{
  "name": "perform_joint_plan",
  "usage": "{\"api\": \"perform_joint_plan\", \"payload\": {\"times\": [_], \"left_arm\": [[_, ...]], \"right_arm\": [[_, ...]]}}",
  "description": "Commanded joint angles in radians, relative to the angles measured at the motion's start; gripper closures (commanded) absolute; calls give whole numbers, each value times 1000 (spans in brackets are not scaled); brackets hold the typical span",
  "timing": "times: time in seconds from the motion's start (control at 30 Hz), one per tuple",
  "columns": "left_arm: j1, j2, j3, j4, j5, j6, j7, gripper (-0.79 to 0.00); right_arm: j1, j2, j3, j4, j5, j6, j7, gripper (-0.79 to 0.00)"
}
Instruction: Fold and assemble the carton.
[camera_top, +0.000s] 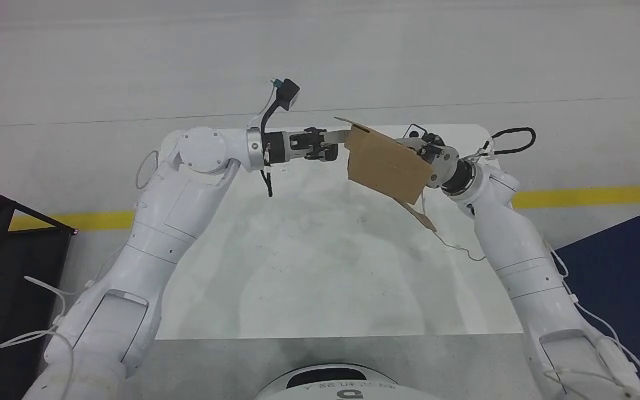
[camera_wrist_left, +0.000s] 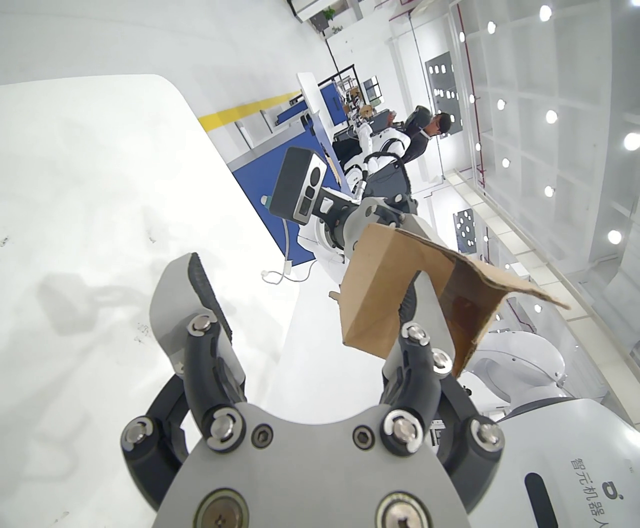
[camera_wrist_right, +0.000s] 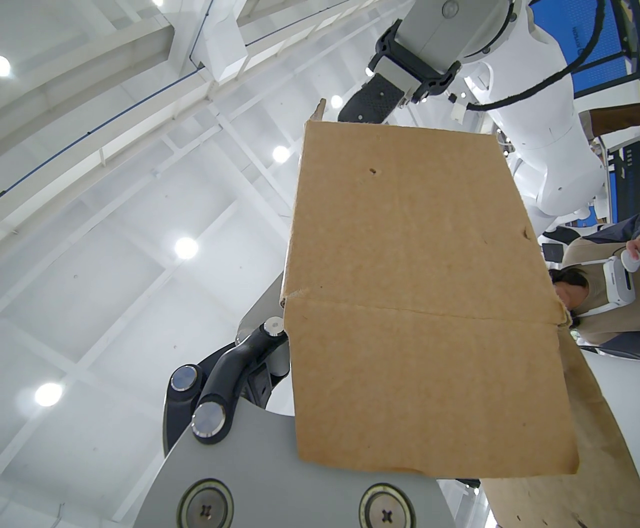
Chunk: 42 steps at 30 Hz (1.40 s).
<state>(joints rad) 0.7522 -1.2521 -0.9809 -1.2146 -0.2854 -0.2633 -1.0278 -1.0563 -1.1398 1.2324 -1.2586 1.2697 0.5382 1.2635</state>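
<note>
A brown carton (camera_top: 385, 165), partly folded with loose flaps, hangs in the air above the far end of the white table (camera_top: 330, 270). My right gripper (camera_top: 430, 156) is shut on the carton's right edge. In the right wrist view a carton panel (camera_wrist_right: 420, 300) covers most of that gripper. My left gripper (camera_top: 335, 152) is open at the carton's left edge. In the left wrist view the left gripper (camera_wrist_left: 307, 270) spreads wide, and one of its fingers (camera_wrist_left: 422, 300) reaches inside the carton (camera_wrist_left: 385, 280) while the other stays clear of it.
The table's far edge lies right under the carton. A yellow floor line (camera_top: 90, 220) runs beneath the table. A black frame (camera_top: 20, 240) stands at the left and a blue partition (camera_top: 610, 265) at the right. A loose black cable (camera_top: 510, 135) loops off the right wrist.
</note>
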Motion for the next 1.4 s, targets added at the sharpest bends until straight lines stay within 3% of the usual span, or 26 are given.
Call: {"api": "perform_joint_plan", "payload": {"times": [0.0, 0.53, 0.7, 0.8, 0.9, 1.2, 1.27, 1.37], "left_arm": [[8, 2, -4, -15, 5, 0, -5, -708], [-3, -7, 27, -9, 20, 18, 5, -720], [2, -5, 14, -6, 14, 5, 18, -785], [11, 1, -17, -9, 77, -20, 114, -785], [42, 16, -69, -16, 259, -48, 335, -785], [42, 16, -69, -16, 259, -48, 335, -785], [65, 12, -82, -10, 133, 6, 315, -785], [45, 10, -124, 33, -129, 136, 142, -785]], "right_arm": [[3, -1, -5, 4, 1, 0, -3, 0], [-3, -1, -10, -13, -6, 0, 0, 0], [-5, 0, -6, -19, -10, -3, 0, 0], [-7, 1, 2, -22, -4, -14, -2, 0], [-8, 1, 3, -23, -2, -14, -2, 0], [-8, 1, 3, -23, -2, -14, -2, 0], [-8, 1, 3, -23, -2, -14, -2, 0], [-18, -2, 3, -33, 17, -21, -21, 0]]}}
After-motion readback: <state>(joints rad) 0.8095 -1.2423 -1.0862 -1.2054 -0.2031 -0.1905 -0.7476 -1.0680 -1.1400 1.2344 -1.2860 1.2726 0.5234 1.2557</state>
